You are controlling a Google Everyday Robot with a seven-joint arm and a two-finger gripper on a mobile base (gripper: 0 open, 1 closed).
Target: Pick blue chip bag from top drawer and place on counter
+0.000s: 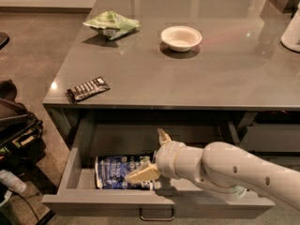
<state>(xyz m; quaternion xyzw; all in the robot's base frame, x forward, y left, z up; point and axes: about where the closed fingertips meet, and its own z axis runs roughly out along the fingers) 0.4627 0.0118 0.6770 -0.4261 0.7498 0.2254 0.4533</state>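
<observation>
Surface: glossy grey counter [211, 78] takes up most of the view. On it you have a light green bag [111, 24], a white bowl [181, 37] and a striped bar wrapper [88, 88]. Brown floor on the left.
Drawer: top drawer [75, 161] is pulled well out below the counter edge, with its bar handle [157, 214] on the front.
Bag location: blue chip bag [117, 171] lies flat on the drawer floor in the left part, near the front wall.
Bag axis: long axis runs left-right, parallel to the drawer front. One end points at the left drawer wall, the other sits under the gripper. Can't tell which end is the top seam.
Gripper: gripper [145, 154] is inside the drawer, at the bag's right end.
Jaws: spread wide, clamping nothing. One finger lies over the bag's right end, the other points up toward the drawer back.
Handling: my read is light, crinkly, slick film, air-filled, with contents that crush. It will squash and slide, not resist.
Grip point: I'd have you pinch across the short width near the right end, enough to gather film, not flatten the chips.
Risk: a finger skating off the film, or pushing the bag against the front wall.
Drop zone: you have bare counter right of the wrapper.
</observation>
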